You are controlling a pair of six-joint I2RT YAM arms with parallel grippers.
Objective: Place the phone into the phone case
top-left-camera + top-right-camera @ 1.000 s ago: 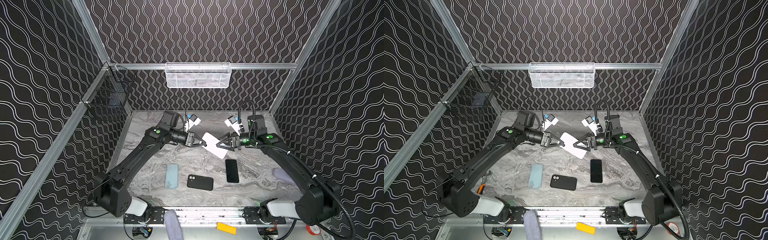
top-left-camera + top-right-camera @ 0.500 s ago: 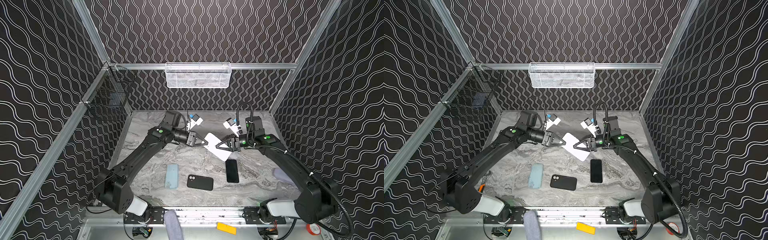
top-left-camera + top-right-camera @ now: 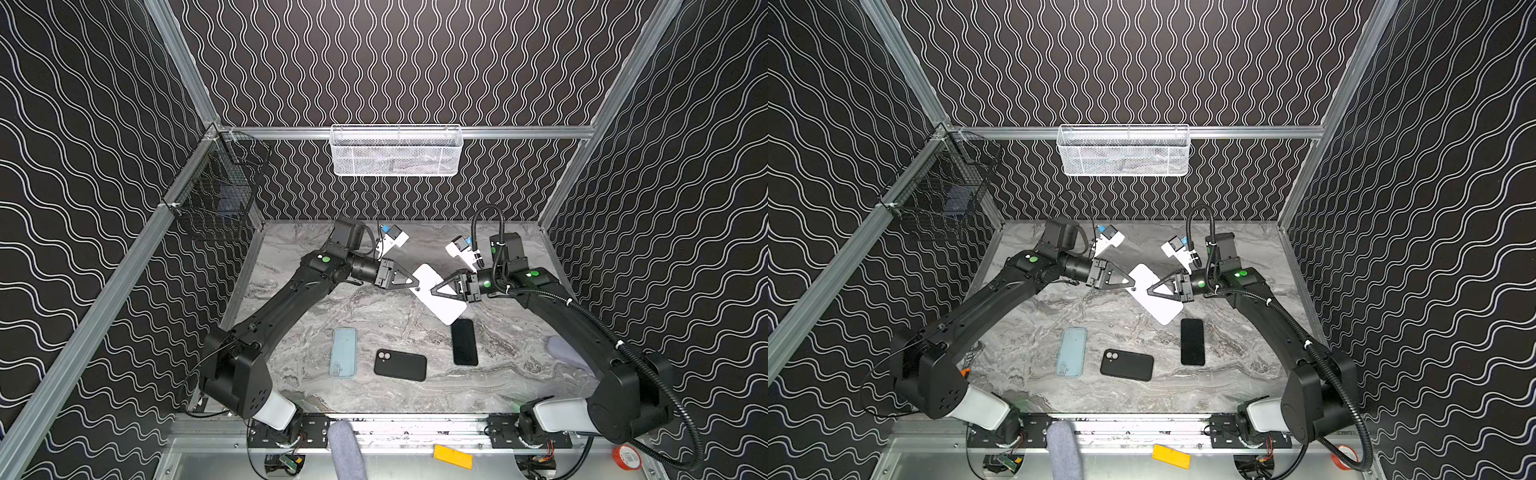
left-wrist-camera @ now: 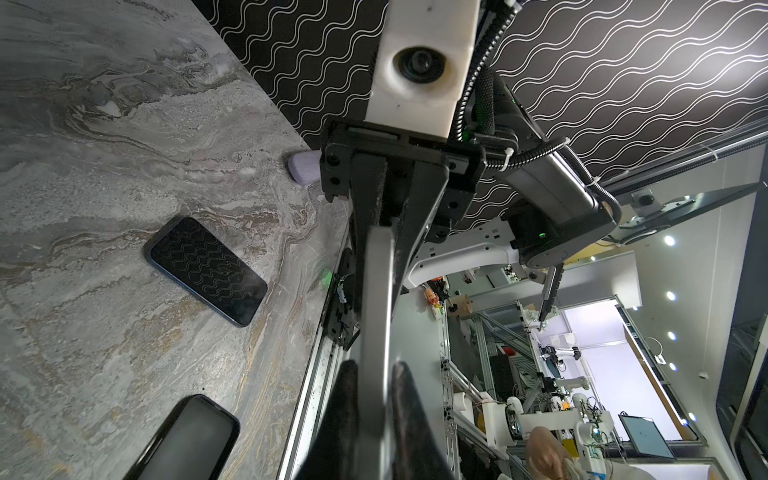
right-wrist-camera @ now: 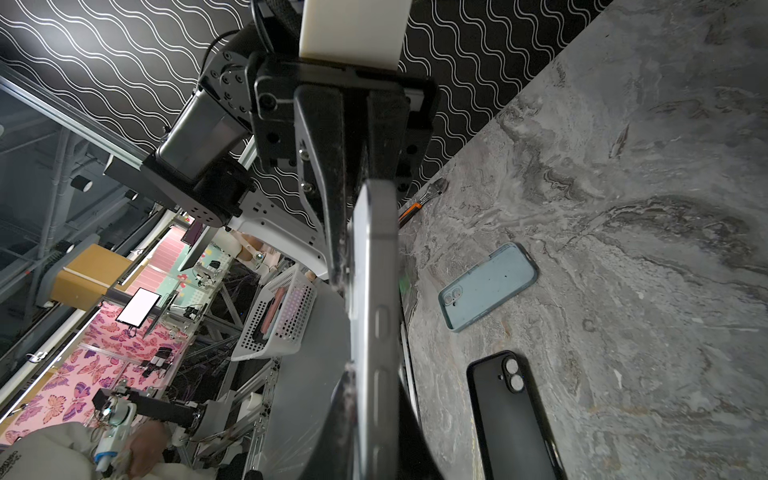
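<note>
In a top view, a grey marbled tabletop (image 3: pixel 374 316) is enclosed by black wave-patterned walls (image 3: pixel 415 62). Above it, a thin white rectangular phone (image 3: pixel 442 301) is pinched, tilted, by the left gripper (image 3: pixel 417 285) and the right gripper (image 3: pixel 432 291). In the left wrist view, its grey edge (image 4: pixel 376 311) is seen clamped. In the right wrist view, side buttons are shown, and a light blue translucent phone case (image 5: pixel 488 286) lies flat on the tabletop.

The pale blue case (image 3: pixel 344 351), matte black case (image 3: pixel 400 365) and glossy black phone (image 3: pixel 464 342) are crowding the front of the marble tabletop (image 3: pixel 374 316); back's lying open.
</note>
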